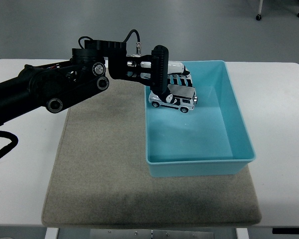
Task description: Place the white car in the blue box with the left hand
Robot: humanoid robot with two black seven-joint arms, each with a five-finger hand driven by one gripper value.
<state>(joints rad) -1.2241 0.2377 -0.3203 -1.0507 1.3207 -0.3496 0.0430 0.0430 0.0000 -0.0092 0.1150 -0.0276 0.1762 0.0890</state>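
Table: white table (279, 94) carrying grey mat (99, 164) and blue box (239, 149).
Left hand (164, 74): gripping white car (173, 101) — hanging inside box, far end.
Tip: lowering close to floor — then letting go gently.

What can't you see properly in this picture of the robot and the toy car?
- Head view: the far side of the white car is hidden by the left hand gripping it.
- Head view: whether the car's wheels touch the floor of the blue box cannot be told from above.
- Head view: the left arm's upper part is cut off by the picture's left edge.
- Head view: the right hand is outside the picture.
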